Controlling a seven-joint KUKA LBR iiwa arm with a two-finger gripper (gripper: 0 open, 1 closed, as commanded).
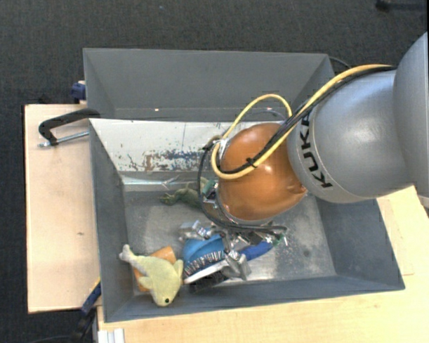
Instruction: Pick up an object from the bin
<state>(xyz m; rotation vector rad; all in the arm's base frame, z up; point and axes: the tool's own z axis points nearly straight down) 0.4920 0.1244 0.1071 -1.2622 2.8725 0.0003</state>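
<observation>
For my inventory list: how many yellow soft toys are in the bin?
1. The yellow soft toy lies in the lower left corner of the bin; the arm may hide others.

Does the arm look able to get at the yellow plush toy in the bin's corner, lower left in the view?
Probably yes. The yellow plush toy lies uncovered, beside the heap that sits under the arm and its orange cover. The bin has its front wall close to the toy, which may crowd the approach.

In the bin (197,83), a plush toy (160,276) lies front left, just beside the heap (216,256) on its right.
</observation>
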